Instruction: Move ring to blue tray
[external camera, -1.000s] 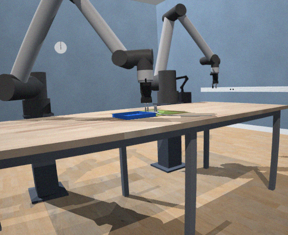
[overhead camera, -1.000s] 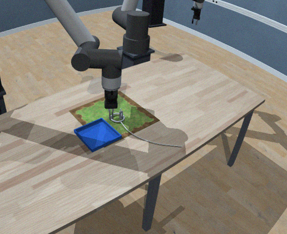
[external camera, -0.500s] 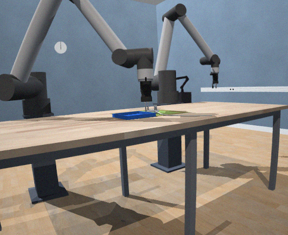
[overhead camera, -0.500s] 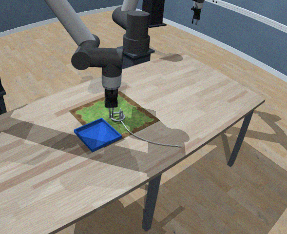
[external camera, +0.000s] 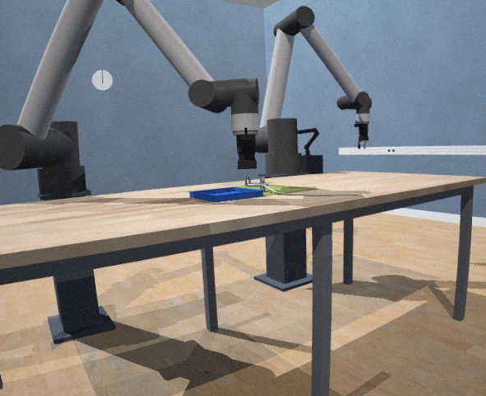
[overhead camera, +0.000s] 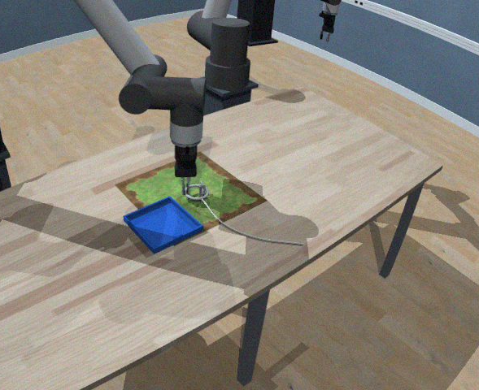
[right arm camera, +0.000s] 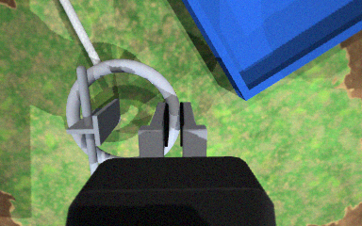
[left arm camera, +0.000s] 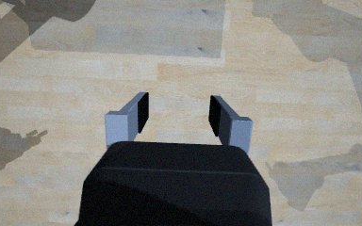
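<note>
My right gripper (overhead camera: pixel 185 193) (external camera: pixel 247 183) (right arm camera: pixel 174 115) is shut on the rim of the light grey ring (overhead camera: pixel 196 198) (right arm camera: pixel 157 75). The ring is roughly level above the green mat. The grey stake (right arm camera: pixel 106 121) rises inside the ring's opening in the right wrist view, and its crossbar lies above the ring. The blue tray (overhead camera: pixel 178 240) (external camera: pixel 230 195) (right arm camera: pixel 272 77) sits beside the ring and stake, with nothing in it. My left gripper (overhead camera: pixel 324 38) (external camera: pixel 361 145) (left arm camera: pixel 179 106) is open and empty, far from the ring and beyond the table.
A grey rope (overhead camera: pixel 239 231) (external camera: pixel 319 195) (right arm camera: pixel 79 30) runs from the ring area across the mat (overhead camera: pixel 150 180) and over the wooden table (overhead camera: pixel 336 159) towards its front edge. The tray's corner overlaps the mat. Shadows fall over part of the mat and tray.
</note>
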